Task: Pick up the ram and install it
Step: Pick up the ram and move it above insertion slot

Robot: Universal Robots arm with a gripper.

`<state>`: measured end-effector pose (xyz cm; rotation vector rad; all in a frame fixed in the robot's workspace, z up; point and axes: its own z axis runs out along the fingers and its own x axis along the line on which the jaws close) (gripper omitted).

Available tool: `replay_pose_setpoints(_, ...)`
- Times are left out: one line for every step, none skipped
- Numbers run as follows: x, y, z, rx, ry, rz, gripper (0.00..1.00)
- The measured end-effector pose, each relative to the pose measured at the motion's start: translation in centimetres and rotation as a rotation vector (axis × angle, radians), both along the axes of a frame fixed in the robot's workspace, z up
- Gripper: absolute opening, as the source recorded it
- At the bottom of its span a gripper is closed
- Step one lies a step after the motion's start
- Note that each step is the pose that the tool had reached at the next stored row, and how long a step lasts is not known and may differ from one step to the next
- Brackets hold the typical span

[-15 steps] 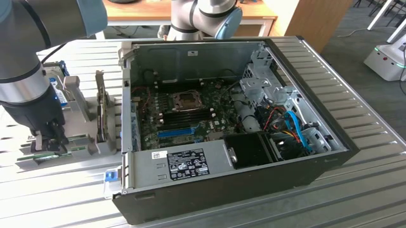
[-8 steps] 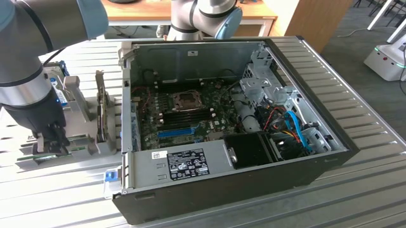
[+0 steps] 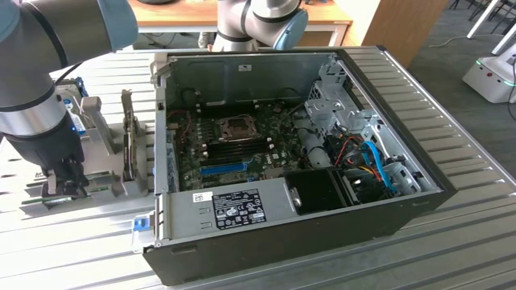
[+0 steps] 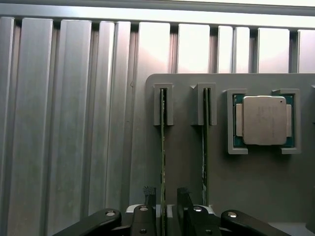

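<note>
- Ram [image 4: 162,147]: long, thin green circuit-board stick, seen edge-on.
- Pose: stands on its long edge, straight, one end seated in a slotted bracket of the grey holder plate [image 4: 187,172].
- Position: in the slot nearest the plate's side edge.

Spread jaws astride the edge-on ram [image 4: 163,147] (second stick [image 4: 204,142] just beside) in grey holder [image 4: 184,157].

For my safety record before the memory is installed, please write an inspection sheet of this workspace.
Surface: slatted metal table.
Job's things: ram on edge in grey holder; open computer case.
Clutter: second stick, processor, upright card.
Grippers: pincer open, astride the ram.
Cables: blue cables inside the case.
Surroundings: wooden desk, white machine.
</note>
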<state>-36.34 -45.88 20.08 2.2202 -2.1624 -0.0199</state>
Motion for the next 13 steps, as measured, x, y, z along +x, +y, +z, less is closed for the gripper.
replay_pose_setpoints(0.0, -0.04, 0.0, -0.0001, 0.0001, 0.0, 0.31)
replay_pose_setpoints(0.0, -0.07, 0.01, 0.0, 0.0001, 0.0, 0.31)
replay_pose_setpoints(0.0, -0.1, 0.01, -0.0001, 0.0002, 0.0, 0.31)
replay_pose_setpoints(0.0, -0.14, 0.0, 0.0, 0.0001, 0.0, 0.31)
replay_pose_setpoints(0.0, -0.18, 0.0, 0.0, 0.0001, 0.0, 0.31)
replay_pose_setpoints(0.0, -0.22, 0.01, 0.0, 0.0001, 0.0, 0.31)
replay_pose_setpoints(0.0, -0.26, 0.01, 0.0, 0.0001, 0.0, 0.31)
replay_pose_setpoints(0.0, -0.3, 0.0, 0.0, 0.0001, 0.0, 0.31)
replay_pose_setpoints(0.0, -0.32, 0.01, -0.0001, 0.0002, 0.0, 0.31)
replay_pose_setpoints(0.0, -0.32, 0.01, 0.0, 0.0001, 0.0, 0.31)
replay_pose_setpoints(0.0, -0.32, 0.01, 0.0, 0.0001, 0.0, 0.31)
replay_pose_setpoints(0.0, -0.33, 0.01, 0.0, 0.0001, 0.0, 0.31)
replay_pose_setpoints(0.0, -0.33, 0.01, 0.0, 0.0001, 0.0, 0.31)
